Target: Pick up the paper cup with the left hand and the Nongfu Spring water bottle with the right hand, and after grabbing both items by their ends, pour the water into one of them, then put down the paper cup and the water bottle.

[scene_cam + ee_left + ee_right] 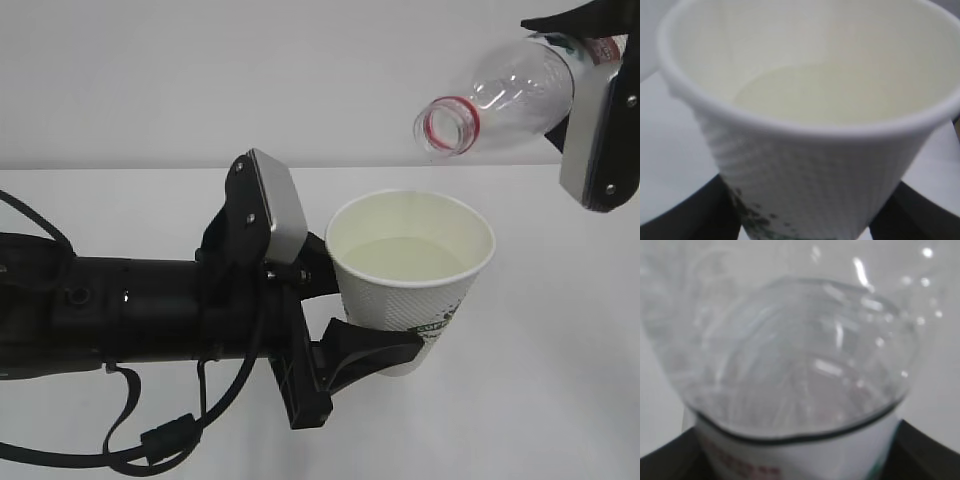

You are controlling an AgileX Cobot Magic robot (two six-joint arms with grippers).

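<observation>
Above the white table (pixel 560 400), the left gripper (pixel 345 315) clasped a water-filled paper cup (pixel 410 280) while the right gripper (pixel 585 110) clamped a tilted bottle (pixel 500 95).

Cup (pixel 412 268) upright – water (pixel 405 258) inside, bottle (pixel 505 92) tipped

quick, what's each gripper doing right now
left gripper: closed on the paper cup, holding it upright.
right gripper: closed on the water bottle, holding it tipped, its mouth above the cup.

paper cup (pixel 410 275) logo and bottle (pixel 505 95) label unreadable
</observation>
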